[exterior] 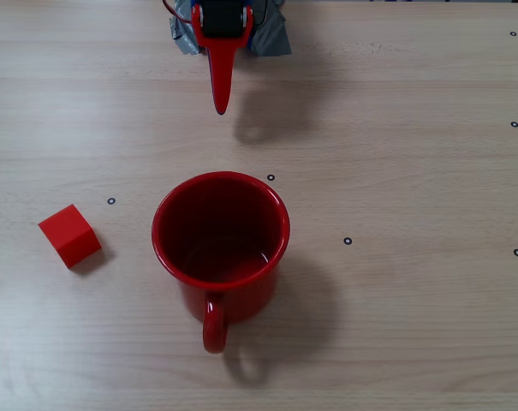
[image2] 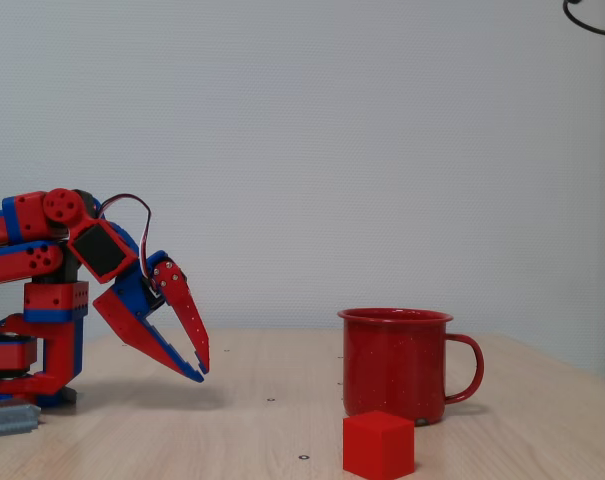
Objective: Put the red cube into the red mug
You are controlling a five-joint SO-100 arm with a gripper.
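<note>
Red on pale wood: the cube (exterior: 69, 235) is sitting on the table (exterior: 413, 325), untouched and well apart from the tool (image2: 199, 366), which is hanging folded near the arm's base, tips just above the table. Its jaws are meeting at the tips and holding nothing. Judged from this, the task is standing at its first step, the approach not yet begun.

The mug (exterior: 220, 244) is standing upright between the tool and the near edge in the overhead view, its handle pointing away from the tool. The cube is lying below the tool and off to the mug's left in that view, turned askew.

The next move is calling for opened jaws, a reach past the mug's side and a squaring to the cube's faces.

The cube is showing matte, sharp-edged and much smaller than the mug.
</note>
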